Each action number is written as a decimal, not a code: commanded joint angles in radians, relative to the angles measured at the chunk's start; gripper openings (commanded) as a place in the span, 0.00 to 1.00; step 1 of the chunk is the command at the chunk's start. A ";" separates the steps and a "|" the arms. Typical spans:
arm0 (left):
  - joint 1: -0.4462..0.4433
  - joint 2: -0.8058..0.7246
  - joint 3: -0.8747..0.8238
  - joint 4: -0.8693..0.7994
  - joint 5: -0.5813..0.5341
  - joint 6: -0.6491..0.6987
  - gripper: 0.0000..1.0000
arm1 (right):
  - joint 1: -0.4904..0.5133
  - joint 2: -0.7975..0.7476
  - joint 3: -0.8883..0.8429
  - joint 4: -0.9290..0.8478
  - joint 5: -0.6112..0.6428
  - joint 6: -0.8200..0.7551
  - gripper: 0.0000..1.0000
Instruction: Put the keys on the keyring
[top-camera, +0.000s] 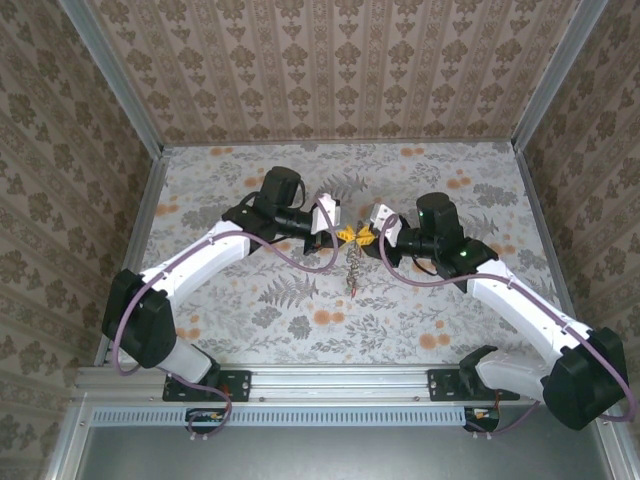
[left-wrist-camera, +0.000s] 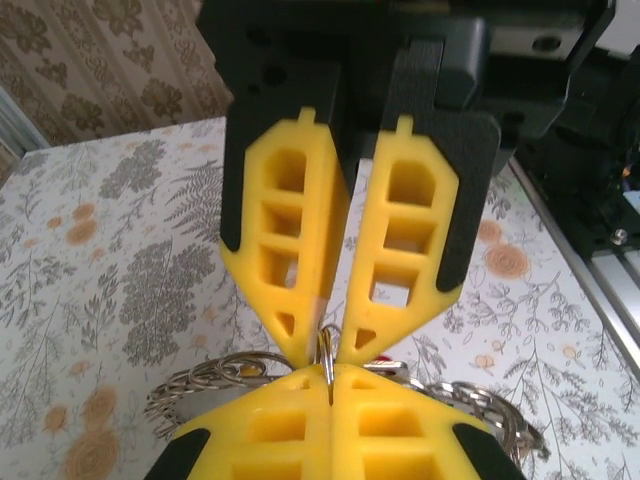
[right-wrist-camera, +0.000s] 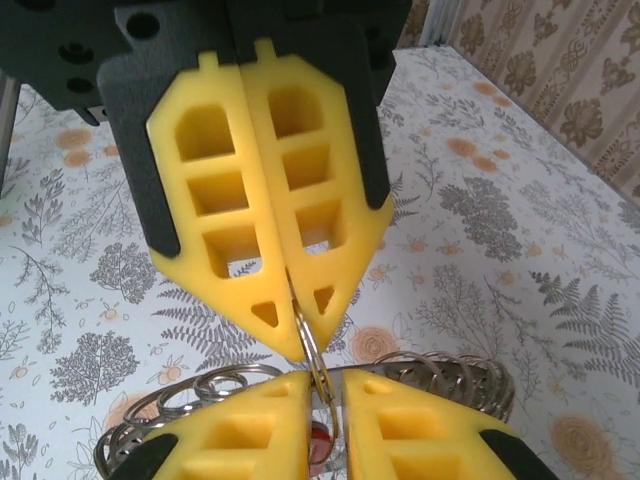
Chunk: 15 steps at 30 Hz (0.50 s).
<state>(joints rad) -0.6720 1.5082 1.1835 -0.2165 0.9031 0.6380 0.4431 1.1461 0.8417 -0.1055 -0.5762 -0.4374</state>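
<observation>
Left gripper (left-wrist-camera: 330, 385) clenched on the keyring (right-wrist-camera: 312, 352) wire at its fingertips. Right gripper (right-wrist-camera: 327, 388) slightly released, tips parted either side of the same wire.

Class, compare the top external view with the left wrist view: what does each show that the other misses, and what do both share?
Top external gives both whole arms reaching in from either side, and the keyring dangling beneath the fingertips. Left wrist gives the close detail: a thin metal ring pinched in the shut left gripper, with the right gripper slightly parted around it. Shared: both yellow-fingered grippers tip to tip above the floral table.
</observation>
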 joint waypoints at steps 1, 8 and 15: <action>0.003 -0.040 -0.021 0.156 0.146 -0.075 0.00 | -0.018 -0.004 -0.021 0.066 -0.039 0.036 0.18; 0.012 -0.036 -0.090 0.364 0.201 -0.206 0.00 | -0.043 -0.002 -0.060 0.138 -0.073 0.084 0.15; 0.011 -0.019 -0.098 0.333 0.187 -0.190 0.00 | -0.050 -0.012 -0.052 0.148 -0.086 0.102 0.00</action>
<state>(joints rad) -0.6506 1.5082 1.0801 0.0761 0.9993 0.4599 0.3992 1.1450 0.7918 0.0196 -0.6598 -0.3553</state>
